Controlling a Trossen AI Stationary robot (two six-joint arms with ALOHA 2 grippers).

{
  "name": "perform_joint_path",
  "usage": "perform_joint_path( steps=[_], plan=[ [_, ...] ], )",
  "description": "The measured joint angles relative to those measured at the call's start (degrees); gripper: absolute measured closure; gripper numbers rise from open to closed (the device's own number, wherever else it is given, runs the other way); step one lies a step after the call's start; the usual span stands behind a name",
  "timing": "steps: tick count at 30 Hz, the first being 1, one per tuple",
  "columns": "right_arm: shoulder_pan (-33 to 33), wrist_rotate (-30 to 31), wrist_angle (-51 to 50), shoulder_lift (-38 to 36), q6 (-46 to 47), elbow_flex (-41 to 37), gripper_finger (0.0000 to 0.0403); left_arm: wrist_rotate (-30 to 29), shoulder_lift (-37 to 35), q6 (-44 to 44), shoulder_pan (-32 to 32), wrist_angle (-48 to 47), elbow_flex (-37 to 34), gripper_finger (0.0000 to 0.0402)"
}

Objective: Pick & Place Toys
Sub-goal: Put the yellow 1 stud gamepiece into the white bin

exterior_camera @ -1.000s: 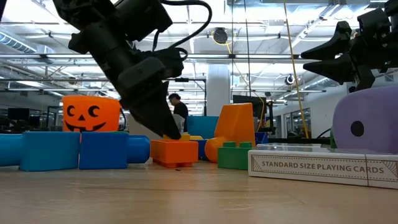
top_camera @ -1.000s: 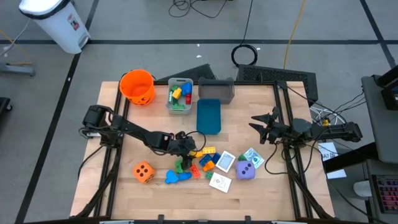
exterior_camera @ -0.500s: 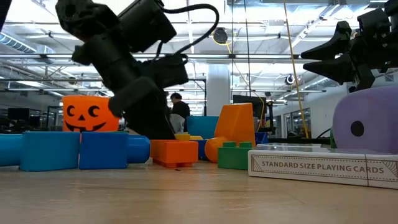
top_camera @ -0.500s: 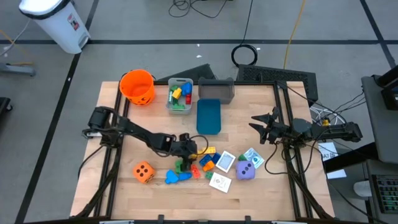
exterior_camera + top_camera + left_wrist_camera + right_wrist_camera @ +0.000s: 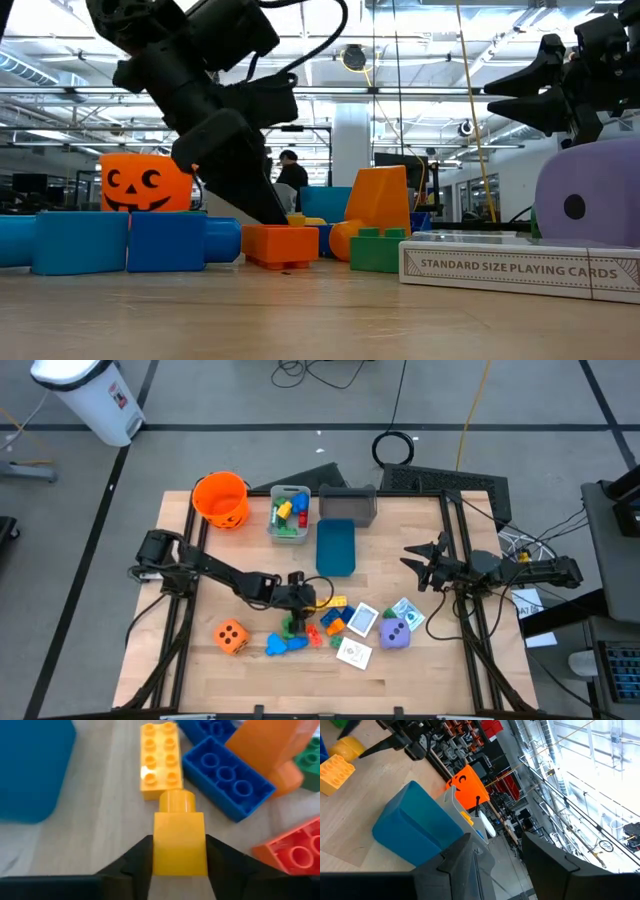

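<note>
small yellow block (image 5: 179, 842) sits clamped between left hand (image 5: 179, 862) fingers.

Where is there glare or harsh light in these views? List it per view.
Left wrist view: a glare spot on the long yellow brick, beyond the small yellow block in the left claw. Low view: ceiling lights backlight the left arm. Right wrist view: bright glare from the roof beyond the blue bin. High view: even light, no glare.

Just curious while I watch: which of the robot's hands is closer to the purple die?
The right hand, which hangs above and slightly to the right of the purple die. The left hand is farther, across the block pile, closed on a small yellow block.
</note>
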Motion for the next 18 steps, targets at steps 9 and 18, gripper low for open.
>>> perform_joint_path(
  steps=[9, 18],
  plan=[
    [0.0, 0.0, 0.01, 0.0, 0.0, -0.01, 0.0234, -6.91, -9.22, -0.07, 0.04, -2.78, 0.0, 0.0264],
    [0.01, 0.0, -0.02, 0.0, 0.0, 0.01, 0.0234, -29.12, -26.41, -10.92, 4.85, -13.24, 0.08, 0.0264]
  ],
)
